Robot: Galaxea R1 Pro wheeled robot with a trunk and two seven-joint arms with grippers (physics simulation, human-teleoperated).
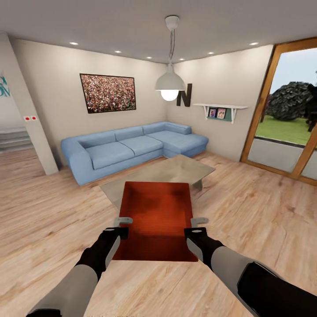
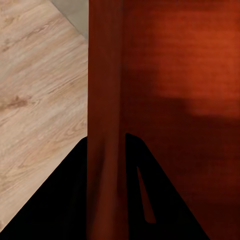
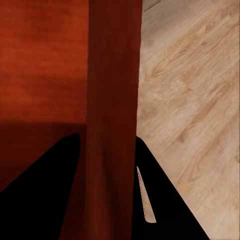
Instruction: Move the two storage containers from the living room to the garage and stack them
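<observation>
Left gripper (image 1: 123, 226) clamped on bin (image 1: 157, 218) left wall, right gripper (image 1: 199, 226) clamped on its right wall. Bin held between both, equally near each, clear of the wood floor (image 1: 246, 211). Long axis running straight ahead from the grippers. Just beyond bin: glass table (image 1: 185, 169). Farther: sofa (image 1: 127, 149). Likely next: carry out toward garage.

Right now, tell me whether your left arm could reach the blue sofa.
Probably not. The left gripper is clamped on the orange bin, and the glass table stands between it and the sofa.
</observation>
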